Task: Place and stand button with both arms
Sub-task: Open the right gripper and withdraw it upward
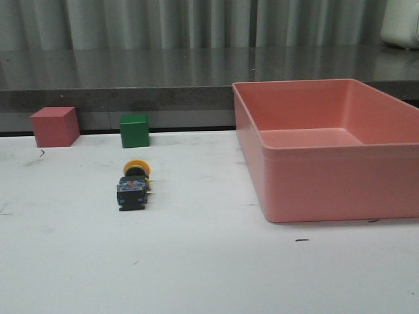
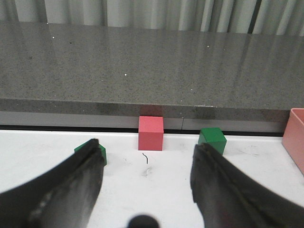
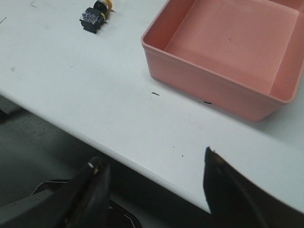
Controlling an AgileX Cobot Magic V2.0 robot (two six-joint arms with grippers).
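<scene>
The button (image 1: 133,185) lies on its side on the white counter (image 1: 196,261), its yellow cap pointing toward the back wall and its blocky black base toward the camera in the front view. It sits left of centre, well apart from the big pink bin (image 1: 327,147) on the right, and nearer the green cube (image 1: 134,130), which stands behind it by the dark ledge. A pink cube (image 1: 55,126) stands to the left of the green one, with a gap between them. Neither arm shows in the front view. In the left wrist view the left gripper (image 2: 145,185) hangs with its two dark fingers (image 2: 71,190) spread wide apart and nothing between them; past them the pink cube (image 2: 151,132) and the green cube (image 2: 212,139) stand against the ledge, and another small green block (image 2: 100,153) peeks out beside one finger. In the right wrist view the right gripper (image 3: 154,190) is likewise spread wide and holds nothing, hovering off the near edge of the counter, with the button (image 3: 96,16) far off and the pink bin (image 3: 223,52) beyond it.
</scene>
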